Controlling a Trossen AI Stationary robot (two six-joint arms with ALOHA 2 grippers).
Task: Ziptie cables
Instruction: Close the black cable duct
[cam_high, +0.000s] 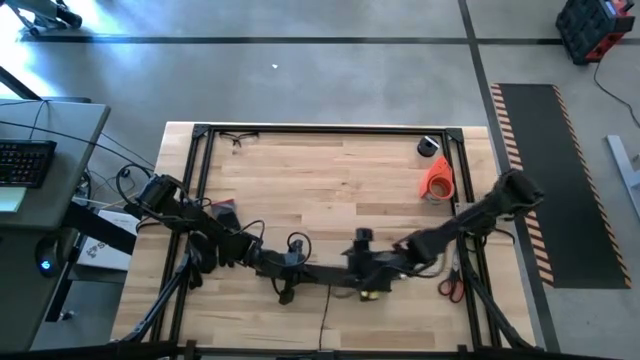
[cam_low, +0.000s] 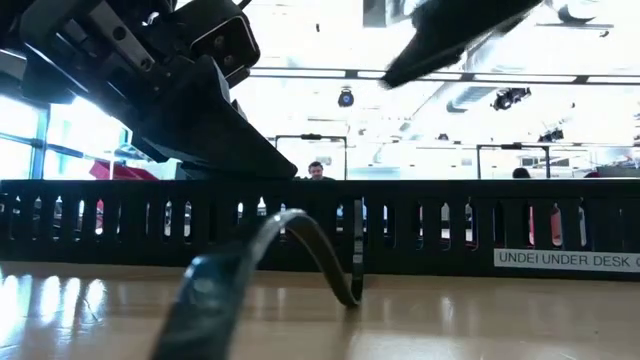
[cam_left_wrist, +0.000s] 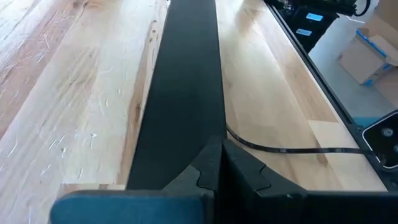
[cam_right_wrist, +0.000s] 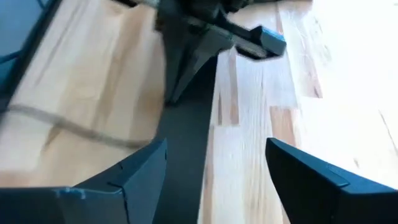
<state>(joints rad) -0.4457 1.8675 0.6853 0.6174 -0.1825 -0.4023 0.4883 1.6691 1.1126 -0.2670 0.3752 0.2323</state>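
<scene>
Two dark arms meet low over the near middle of my pale wooden desk, the left reaching in from its own side and the right from the other. Level across the desk, the long black slotted channel bar lies right under both tools, where I am working.

Next in size is the flat black strip. It lies lengthwise on the wood between the two wrists, and no part of it arches up off the surface. The left tool has its fingers pressed together, with the tips right at the strip's near end. Whether they actually nip it I cannot tell. The right tool is spread wide and hangs over the strip, one finger on either side, touching nothing that I can make out.

The cables are harder to find. All I get is a thin brownish wire lying loose on the wood beside the strip in the right wrist view, and a thin dark line curving away from the strip in the left wrist view. Neither one is gathered, and neither is in a tool.

By my reading I am early in the job — the strip is being steadied, nothing is bundled, and no tie is closed. The next move asks the right tool to come down and close on something very thin. That needs a low, square approach, with the left held quiet — otherwise the wire slips out or the strip springs.
</scene>
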